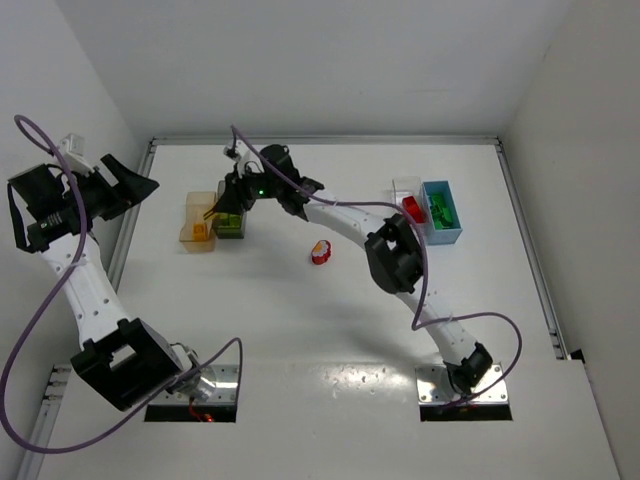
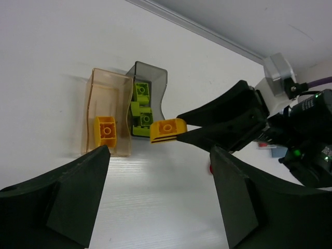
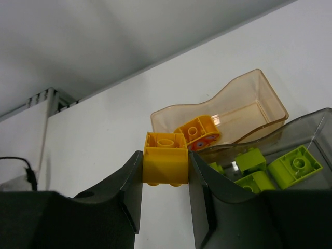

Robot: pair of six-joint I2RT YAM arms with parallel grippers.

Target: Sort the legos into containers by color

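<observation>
Yellow brick [image 3: 165, 165] | clamped in right gripper [image 3: 165, 158] | near orange bin [image 3: 272, 96] | left gripper [image 2: 160, 155] spread

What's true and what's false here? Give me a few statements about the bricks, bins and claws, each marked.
1. The right claw grips a yellow brick. True.
2. The orange bin is empty. False: one brick lies in it.
3. The grey bin holds green bricks. True.
4. The left claw holds a brick. False: it is open and empty.
5. A small clump of bricks lies loose on the table. True.
6. The blue bin holds red bricks. False: green ones.
</observation>
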